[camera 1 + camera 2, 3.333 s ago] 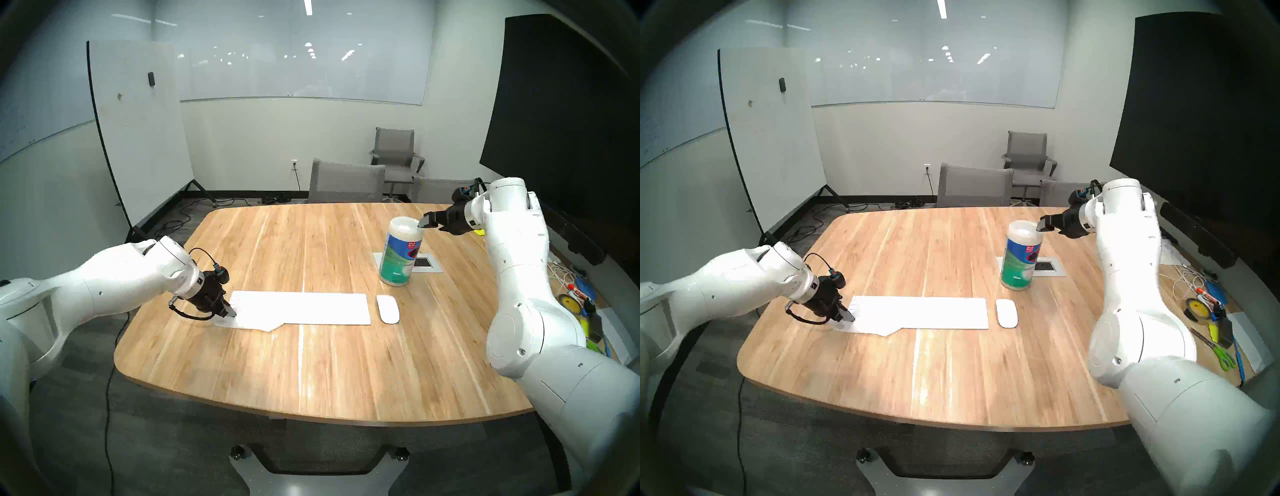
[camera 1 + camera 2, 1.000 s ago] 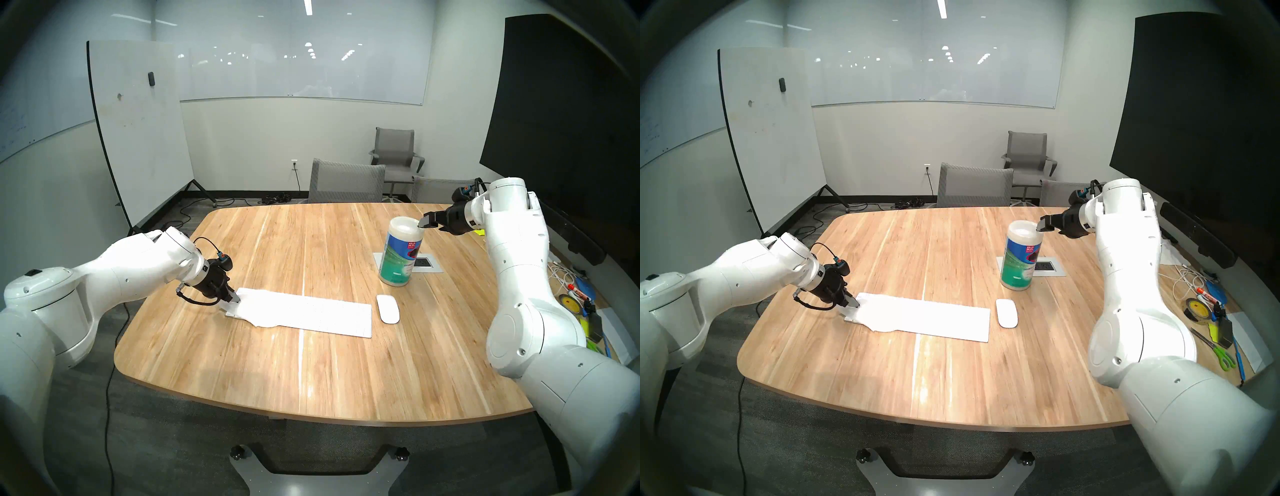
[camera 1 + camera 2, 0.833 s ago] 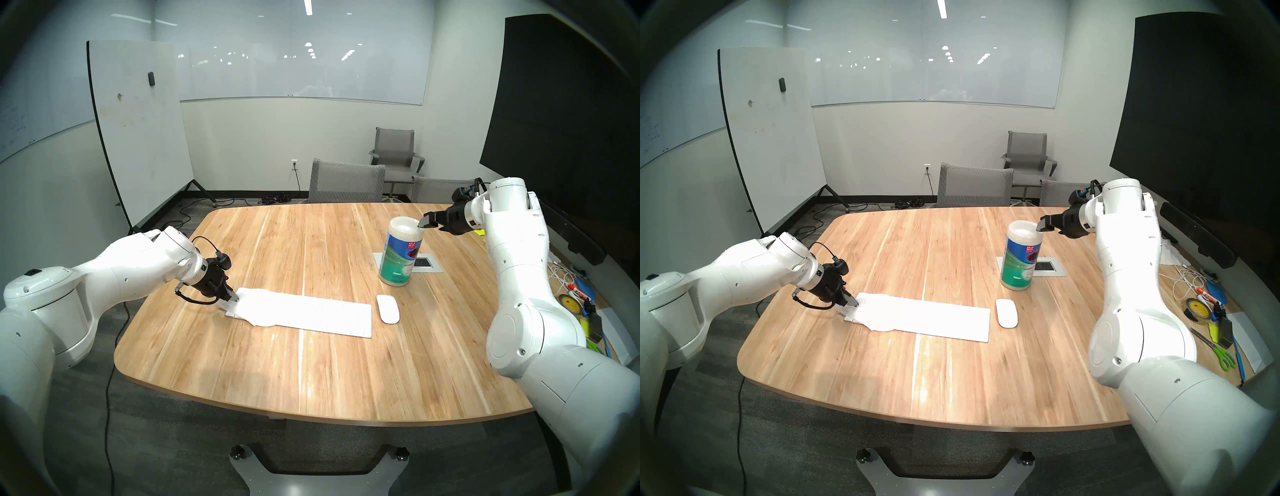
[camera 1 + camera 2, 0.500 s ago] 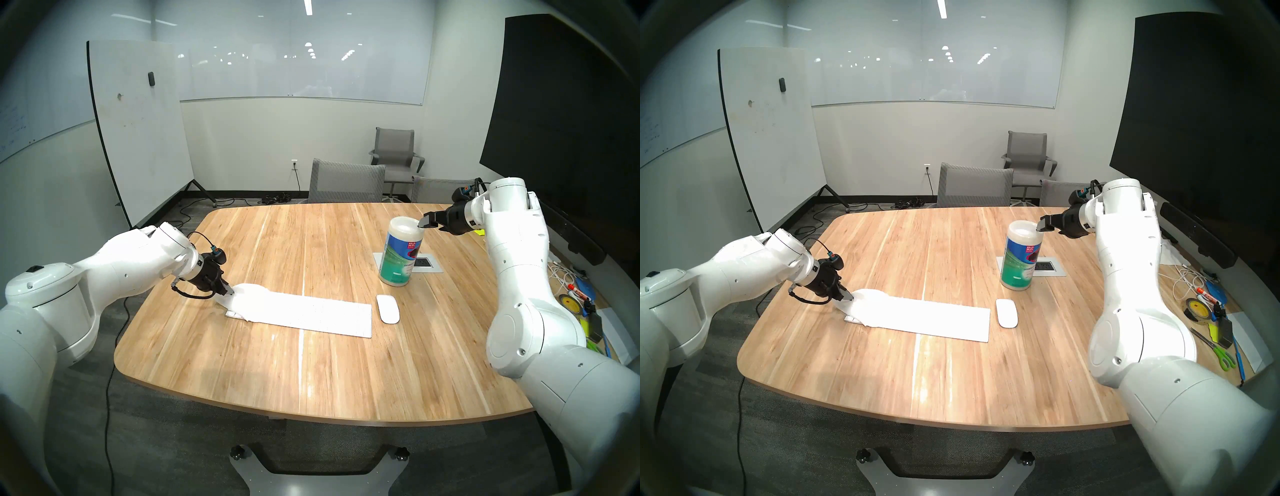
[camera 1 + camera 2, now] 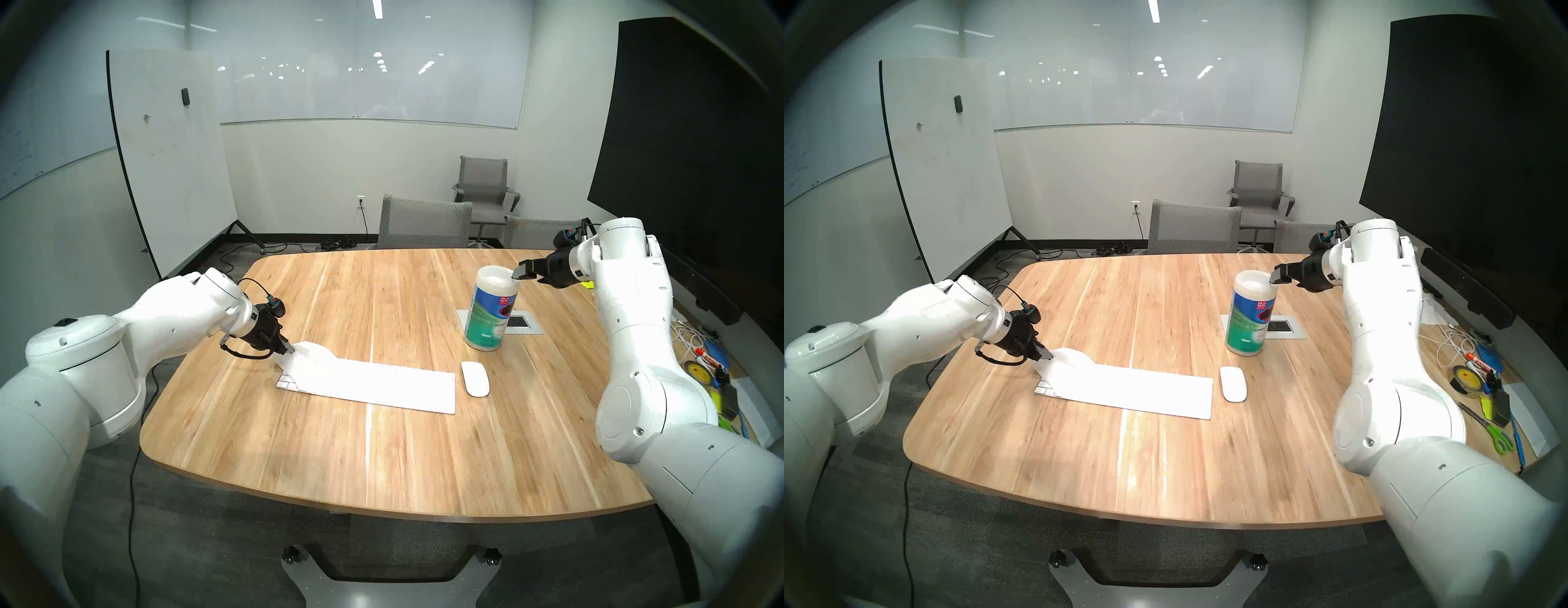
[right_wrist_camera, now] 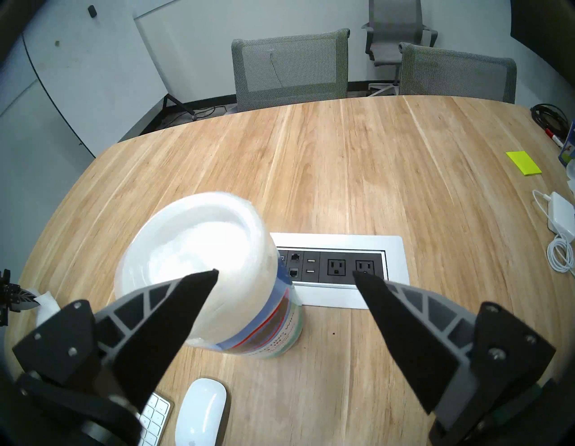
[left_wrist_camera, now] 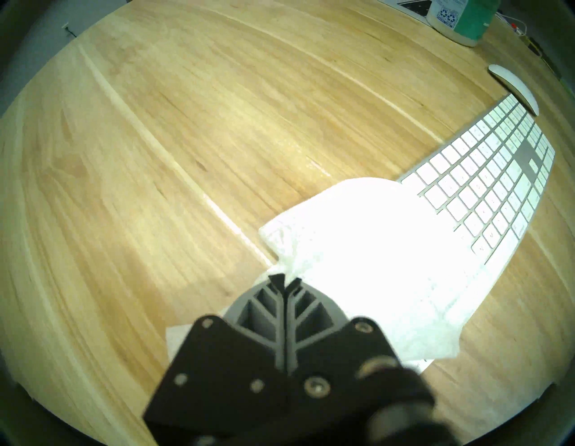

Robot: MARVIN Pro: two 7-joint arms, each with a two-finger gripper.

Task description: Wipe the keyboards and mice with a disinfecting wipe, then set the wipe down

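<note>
The white keyboard lies slightly skewed on the wooden table. The white wipe drapes over its left part, and a few keys at the left end show. My left gripper is shut on the wipe's corner and holds it lifted just above the keyboard's left end. The white mouse sits just right of the keyboard. My right gripper hangs open and empty beside the top of the wipes canister.
A recessed power outlet panel sits behind the canister. Scissors, tape, cables and a charger clutter the table's right edge. Grey chairs stand at the far side. The table's front edge is near me.
My left gripper has lifted the wipe's corner and pulled it back and to the right, uncovering keys at the keyboard's left end. The right arm has not moved.
</note>
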